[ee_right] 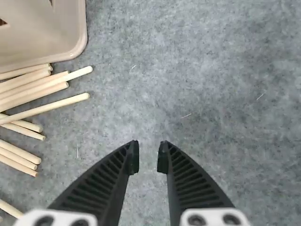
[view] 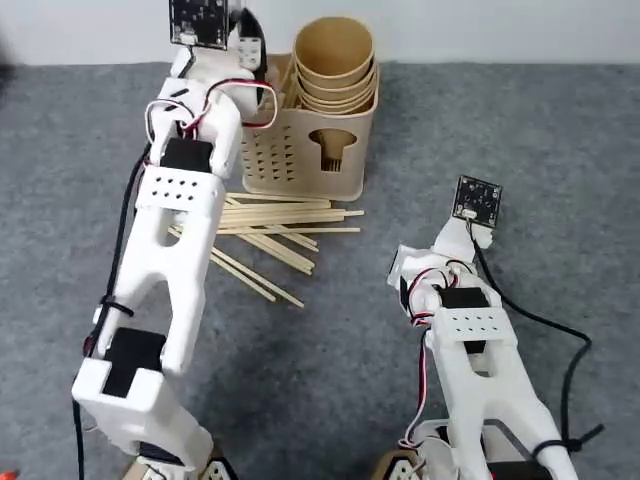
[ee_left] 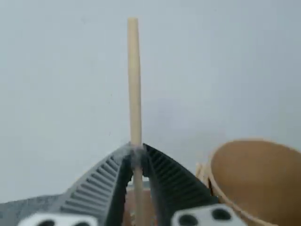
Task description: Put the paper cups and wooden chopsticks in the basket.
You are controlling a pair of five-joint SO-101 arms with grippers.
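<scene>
While in left pincer [ee_left: 136,157], chopstick [ee_left: 134,84] outward.

White arms [view: 170,270] — black, seemingly ribbed fingers [ee_right: 108,181].

A robotics lab bench, as we see it: two white plastic robot arms [view: 170,260] [view: 480,350] with black servo motors and loose red-and-white wiring [view: 258,112] stand side by side on a grey felt-covered worktop [view: 560,150] against a plain pale wall [view: 450,25]. Small circuit-board cameras [view: 205,22] ride on their wrists, and a black cable [view: 540,322] trails across the felt.
</scene>
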